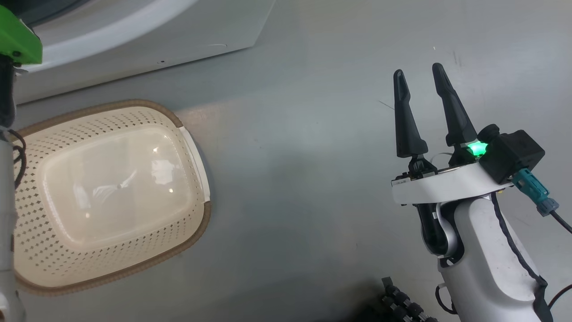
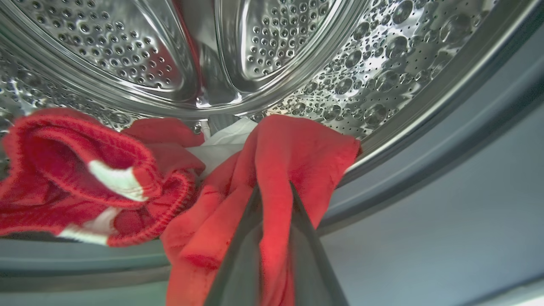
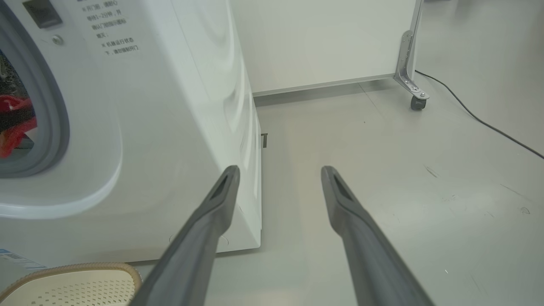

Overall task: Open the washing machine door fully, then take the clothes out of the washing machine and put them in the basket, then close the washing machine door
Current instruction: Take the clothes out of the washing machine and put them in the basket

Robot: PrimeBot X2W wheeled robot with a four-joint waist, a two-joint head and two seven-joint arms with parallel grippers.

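Note:
My left gripper (image 2: 274, 187) is shut on a fold of the red clothes (image 2: 297, 144) at the lower lip of the steel drum (image 2: 127, 51). More red fabric with white bands (image 2: 85, 170) lies bunched to its left inside the drum. The washing machine (image 3: 170, 106) stands white at the left, with red cloth (image 3: 12, 123) showing in its opening. The cream basket (image 1: 111, 107) sits empty on the floor before the machine (image 1: 178, 31). My right gripper (image 1: 420, 74) hangs open over bare floor, well right of the basket. The washing machine door is out of view.
My left forearm (image 1: 6, 201) runs along the basket's left side. Behind the machine, a white panel stands on a caster (image 3: 418, 102), and a black cable (image 3: 480, 123) trails across the grey floor. The basket's rim (image 3: 85, 267) lies well to the left of my right gripper (image 3: 280, 174).

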